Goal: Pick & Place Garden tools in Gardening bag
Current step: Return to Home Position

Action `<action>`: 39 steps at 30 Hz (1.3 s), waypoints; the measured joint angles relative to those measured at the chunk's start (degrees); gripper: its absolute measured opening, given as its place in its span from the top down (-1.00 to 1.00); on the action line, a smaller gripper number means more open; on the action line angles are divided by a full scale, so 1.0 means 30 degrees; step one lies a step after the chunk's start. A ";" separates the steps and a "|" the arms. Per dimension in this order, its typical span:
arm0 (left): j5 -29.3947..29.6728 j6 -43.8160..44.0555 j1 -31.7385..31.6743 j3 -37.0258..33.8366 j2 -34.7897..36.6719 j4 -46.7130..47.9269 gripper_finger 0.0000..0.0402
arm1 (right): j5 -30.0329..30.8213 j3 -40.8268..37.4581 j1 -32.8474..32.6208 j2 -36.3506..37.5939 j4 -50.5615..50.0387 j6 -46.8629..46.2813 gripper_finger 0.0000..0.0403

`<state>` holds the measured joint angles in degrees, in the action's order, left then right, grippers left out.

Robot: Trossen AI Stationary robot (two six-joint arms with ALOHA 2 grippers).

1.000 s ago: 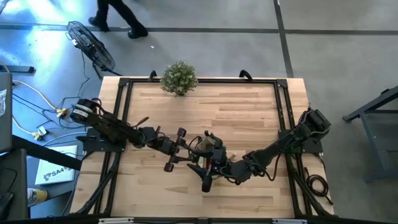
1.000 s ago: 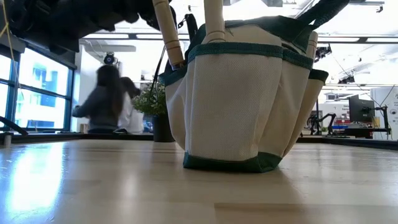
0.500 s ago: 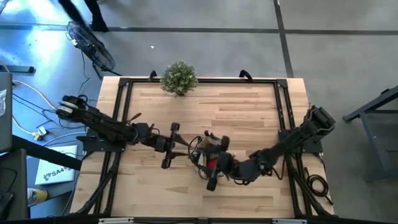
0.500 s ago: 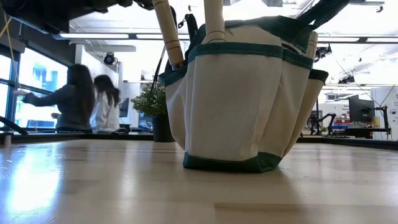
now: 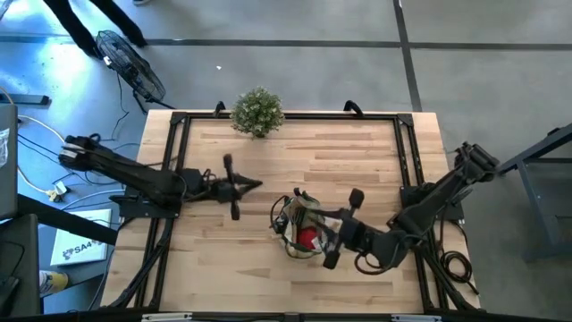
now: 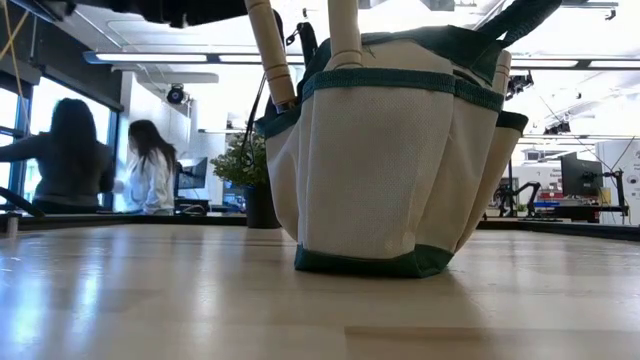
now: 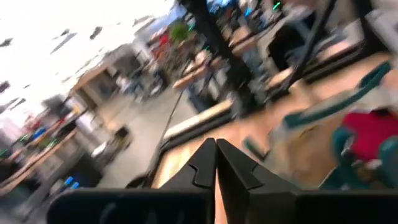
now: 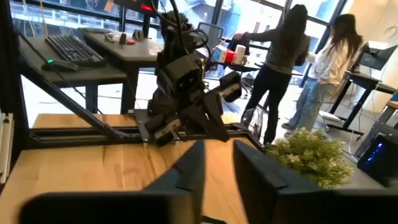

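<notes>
The gardening bag [image 6: 390,150] is stood upright between the 2 claws, near each. 3 wooden handles [image 6: 270,50] and a red piece [image 5: 307,238] are held in it. The left gripper [image 7: 216,146] is pressed together, empty. The right gripper [image 8: 219,149] is slightly spread, empty.

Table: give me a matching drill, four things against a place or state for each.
Things:
1. plant
2. bag
3. left pincer
4. right pincer

Places or states:
A. open
B. at the far edge of the table
C. shut
D. holds a red piece

Pairs: 1-B, 2-D, 3-C, 4-A.
</notes>
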<state>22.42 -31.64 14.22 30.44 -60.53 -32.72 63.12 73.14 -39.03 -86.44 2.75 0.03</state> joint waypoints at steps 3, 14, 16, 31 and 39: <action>0.1628 -0.0108 0.0000 0.0000 0.1621 0.1923 0.98 | 0.0000 0.0007 0.0000 0.0491 -0.0692 0.0035 0.86; 0.2190 0.1592 -0.1147 0.0000 0.7855 0.8225 1.00 | -0.0684 0.0000 -0.0131 0.3349 -0.6739 -0.1778 0.98; 0.1297 0.2672 -0.2045 0.0000 0.8928 0.9509 1.00 | -0.0683 0.0000 -0.0124 0.4074 -0.7832 -0.2122 0.98; -0.4792 0.7346 -0.8785 0.0000 1.0482 1.2982 1.00 | -0.4150 -0.3672 0.1760 1.0593 -0.9345 -0.1323 0.98; -0.7034 0.7864 -1.1192 0.0000 1.0482 1.3213 1.00 | -0.8990 -1.0460 0.4310 1.7806 -0.3731 0.0740 0.98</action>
<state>1.32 -8.05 -19.36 30.44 -29.08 6.92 36.15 41.76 -26.09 -33.03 -8.44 2.25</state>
